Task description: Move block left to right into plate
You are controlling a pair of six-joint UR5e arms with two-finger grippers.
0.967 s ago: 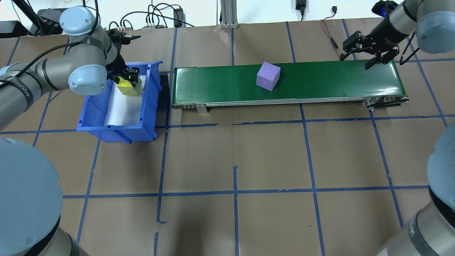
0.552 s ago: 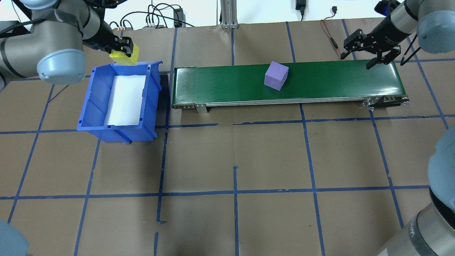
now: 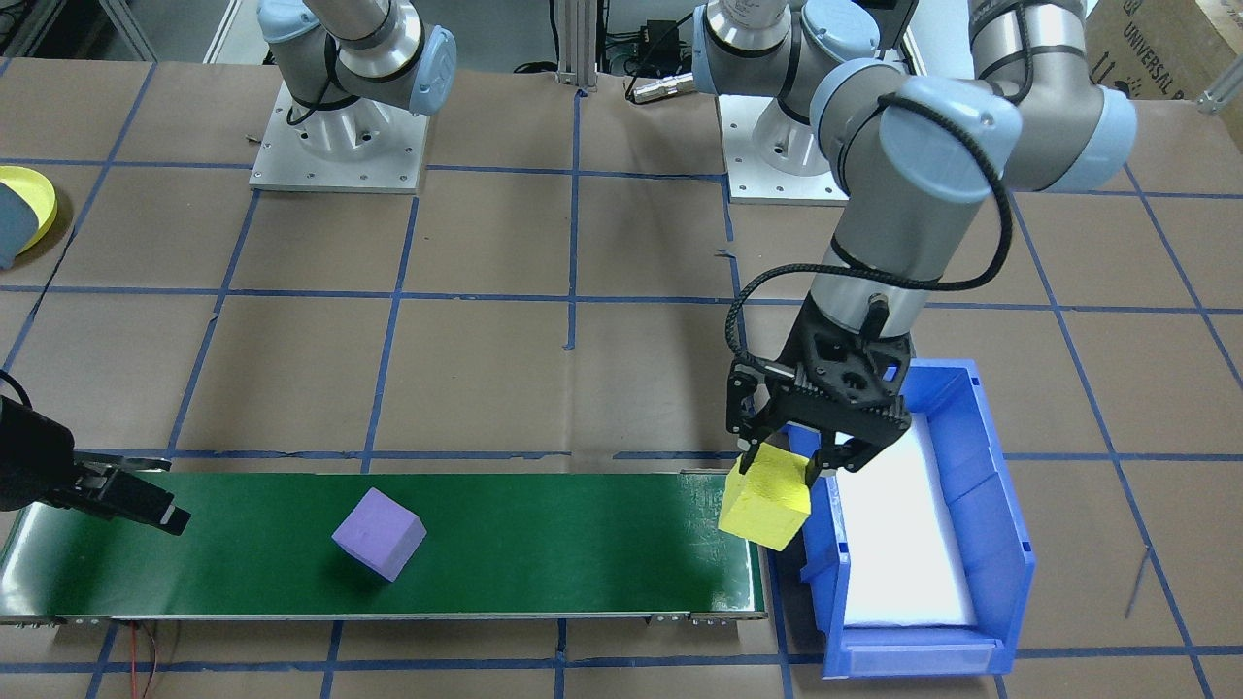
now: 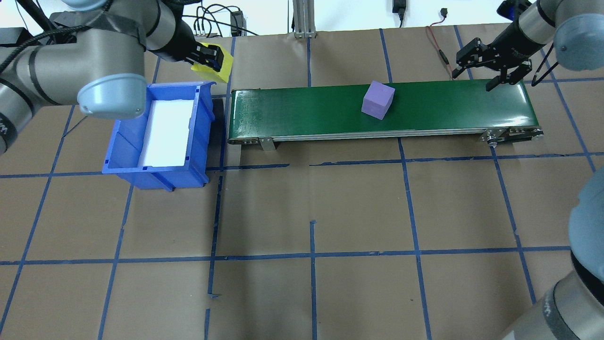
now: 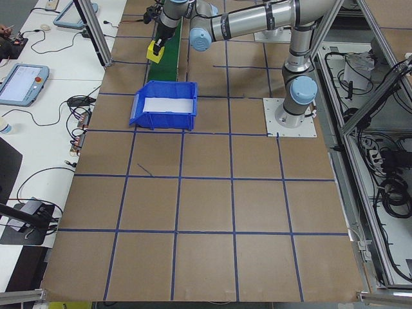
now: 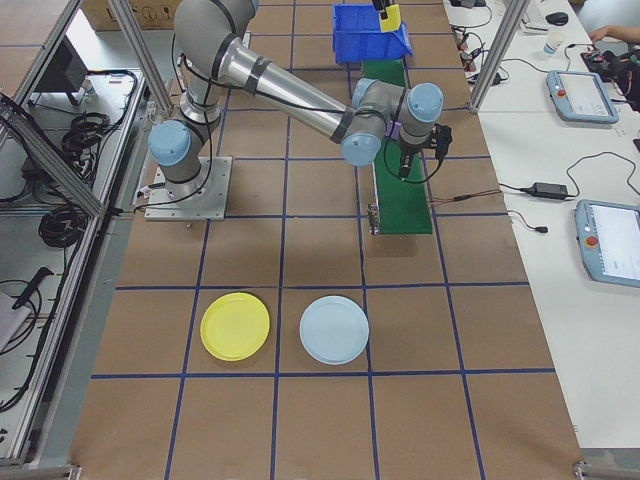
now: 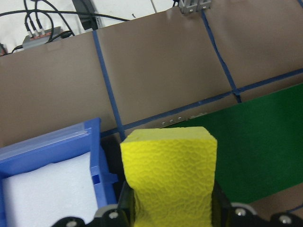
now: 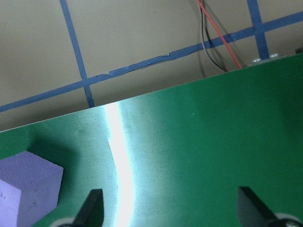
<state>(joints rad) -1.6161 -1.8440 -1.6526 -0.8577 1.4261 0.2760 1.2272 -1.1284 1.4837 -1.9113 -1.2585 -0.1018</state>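
**A:** What has changed near the blue bin?

**B:** A second ago the left gripper stood inside it, clamped on the yellow block. Now the block is lifted clear, held between closed fingers above the gap between bin and green conveyor. In my judgement, the pick is done and placing on the belt comes next.

**A:** And farther along the belt?

**B:** The purple block lies past mid-belt, nearer the right end than a second ago, so the belt seems to run. The right gripper hovers over that end, fingers spread and empty, apart from the block.

**A:** Where is the plate?

**B:** Absent from the overhead view. The right side view shows the yellow plate on the table beside a pale blue plate, well apart from the conveyor; the front view catches only its edge. The left wrist view alone shows the block's rough foam face.
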